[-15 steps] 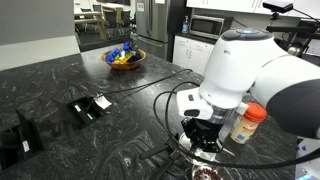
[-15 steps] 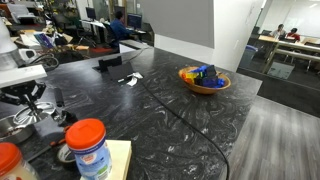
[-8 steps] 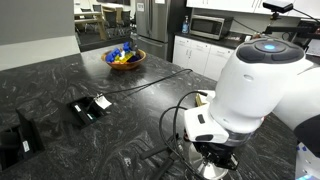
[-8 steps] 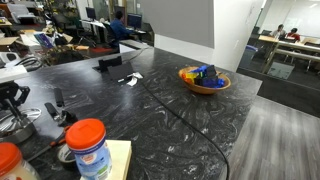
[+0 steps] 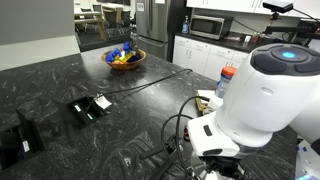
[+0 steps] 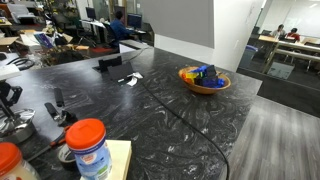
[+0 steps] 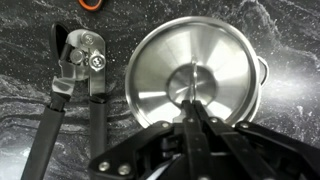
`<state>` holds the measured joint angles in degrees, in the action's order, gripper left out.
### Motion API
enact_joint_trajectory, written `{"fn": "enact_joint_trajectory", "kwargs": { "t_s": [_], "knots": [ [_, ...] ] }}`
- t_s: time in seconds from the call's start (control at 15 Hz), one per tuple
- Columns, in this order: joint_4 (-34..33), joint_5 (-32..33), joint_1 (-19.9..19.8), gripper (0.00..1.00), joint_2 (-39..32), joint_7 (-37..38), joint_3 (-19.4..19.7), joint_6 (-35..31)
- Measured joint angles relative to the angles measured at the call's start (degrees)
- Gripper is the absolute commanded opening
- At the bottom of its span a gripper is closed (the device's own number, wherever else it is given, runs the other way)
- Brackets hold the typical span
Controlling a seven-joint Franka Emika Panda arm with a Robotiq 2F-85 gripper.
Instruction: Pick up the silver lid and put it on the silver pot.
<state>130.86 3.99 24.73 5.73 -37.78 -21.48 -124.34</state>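
Tool (image 7: pixel 190 108), wrist view: enters from the bottom edge, fingers drawn together and clenched on the small centre knob of the silver lid (image 7: pixel 165 65).
- The lid fills the middle of the view, dome up and level.
- A sliver of metal rim shows past its right edge, probably the silver pot (image 7: pixel 263 72) directly beneath. Whether the lid is seated or just above it cannot be told.
- A can opener (image 7: pixel 80 65) lies just beside the lid on the dark marbled table (image 7: pixel 290 25).

Handling, by judgement:
- Thin polished steel, so stiff, light and slippery.
- The knob is the only sound hold. It is narrow, so the lid could swing or tilt if nudged.
- Set it down level and centred.

Exterior view:
- The white arm (image 5: pixel 265 100) bends low over the near table edge and hides the lid and pot.
- A wooden bowl (image 5: pixel 125 58) stands well apart, at the far end.

Exterior view:
- A red-capped jar (image 6: pixel 88 145) stands in the foreground.
- The bowl is mid-table.
- The lid cannot be made out with any certainty.
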Motion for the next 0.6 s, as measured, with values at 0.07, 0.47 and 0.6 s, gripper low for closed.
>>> {"fn": "enact_joint_trajectory", "kwargs": {
  "t_s": [0.07,0.47,0.6],
  "knots": [
    [0.00,0.00,0.23,0.01,-0.05,-0.42,-0.11,-0.06],
    [-0.01,-0.75,0.70,0.01,-0.73,-6.90,-0.26,-2.74],
    [-0.01,-1.33,0.67,0.01,-1.18,-9.30,-0.12,-3.67]
  ]
}}
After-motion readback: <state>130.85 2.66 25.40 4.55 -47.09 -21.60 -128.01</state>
